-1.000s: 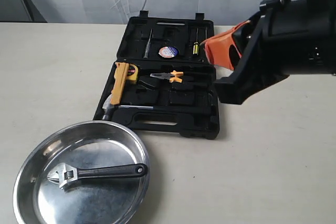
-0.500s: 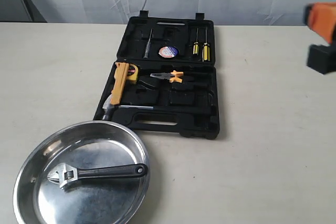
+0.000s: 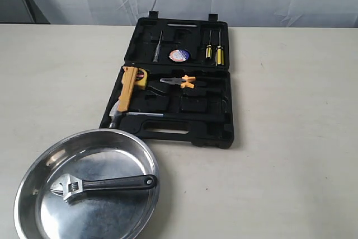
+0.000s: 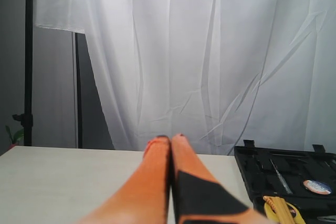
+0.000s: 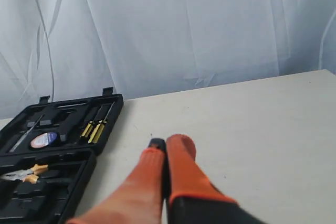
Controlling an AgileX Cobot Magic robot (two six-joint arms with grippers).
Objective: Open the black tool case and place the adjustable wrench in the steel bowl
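In the exterior view the black tool case (image 3: 173, 96) lies open on the desk (image 3: 291, 160). Its lid half holds two screwdrivers (image 3: 214, 53) and a tape roll (image 3: 179, 55). Its base half holds a black-handled hammer (image 3: 127, 90) and orange-handled pliers (image 3: 182, 81). Just in front of the case sits the steel bowl (image 3: 95, 219), and the adjustable wrench (image 3: 103, 184) lies flat inside it, silver head to the left. Nothing covers the bowl or the wrench.

In the left wrist view the left jaws are pressed together and hold nothing. Their orange fingers (image 4: 155, 174) hang above the bare desk, beside the case, facing a white curtain (image 4: 210, 51) and a black stand pole (image 4: 29, 51).

In the right wrist view the right jaws are likewise closed on nothing. Their fingers (image 5: 181, 169) hang over the desk just beside the case.
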